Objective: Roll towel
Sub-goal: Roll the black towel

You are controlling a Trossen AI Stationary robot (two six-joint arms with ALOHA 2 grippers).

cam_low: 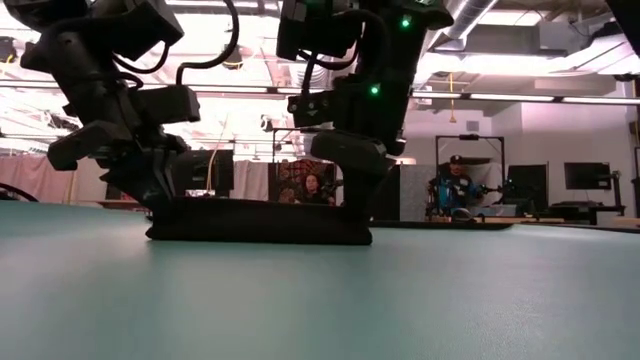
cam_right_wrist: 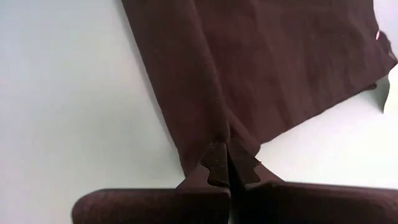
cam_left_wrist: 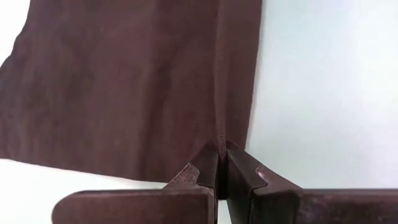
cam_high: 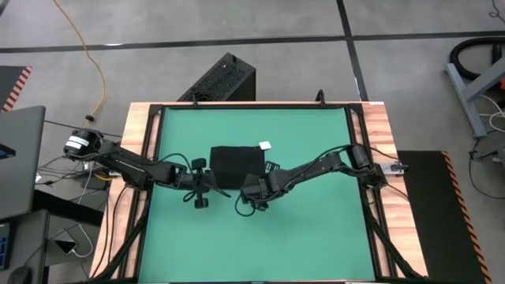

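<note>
At table centre the towel [cam_high: 235, 164] lies folded flat, not yet rolled. Its near edge is pinched by the left gripper [cam_left_wrist: 220, 163] and right gripper [cam_right_wrist: 227, 160], jaws pressed together on cloth.

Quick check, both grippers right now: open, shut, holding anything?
Left gripper: shut on the near edge of the plain black soft cloth towel, at its left corner.
Right gripper: shut on the same edge, at the right corner.

- In both wrist views the towel [cam_left_wrist: 124, 87] runs off the picture's edge, so part of its far side is cut off.
- From table height, the arms hide part of the towel's top.
- The white tag [cam_high: 264, 145] beside the towel is too small to read.
</note>
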